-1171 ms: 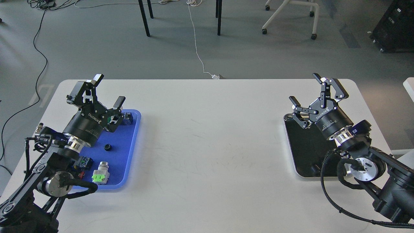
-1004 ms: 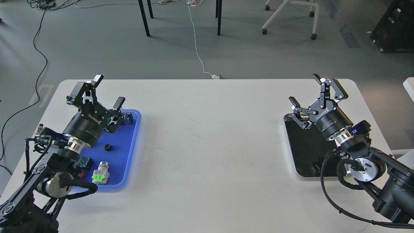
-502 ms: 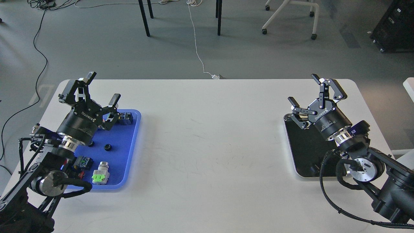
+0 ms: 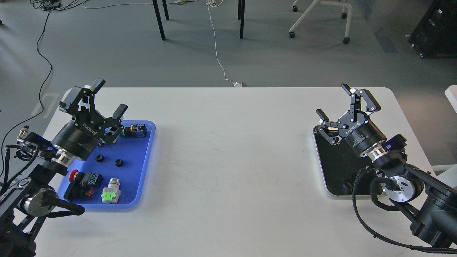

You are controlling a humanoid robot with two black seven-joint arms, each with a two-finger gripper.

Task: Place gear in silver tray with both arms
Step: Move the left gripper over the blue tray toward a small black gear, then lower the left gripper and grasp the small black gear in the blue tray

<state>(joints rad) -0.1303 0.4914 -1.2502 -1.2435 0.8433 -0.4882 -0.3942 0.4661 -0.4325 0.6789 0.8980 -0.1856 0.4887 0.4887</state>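
Note:
Two small black gears lie on the blue tray (image 4: 141, 167) at the left: one (image 4: 119, 162) near its middle and one (image 4: 99, 157) just left of it. My left gripper (image 4: 109, 95) is open and empty, raised above the tray's far left corner. The silver tray (image 4: 334, 164) with a dark mirror-like inside lies at the right of the table. My right gripper (image 4: 333, 101) is open and empty, held over the tray's far edge.
The blue tray also holds a red push-button switch (image 4: 80, 179), a silver part with a green cap (image 4: 110, 191) and a dark switch block (image 4: 137, 130). The white table (image 4: 228, 150) spans between the trays. Chair legs and cables lie on the floor beyond.

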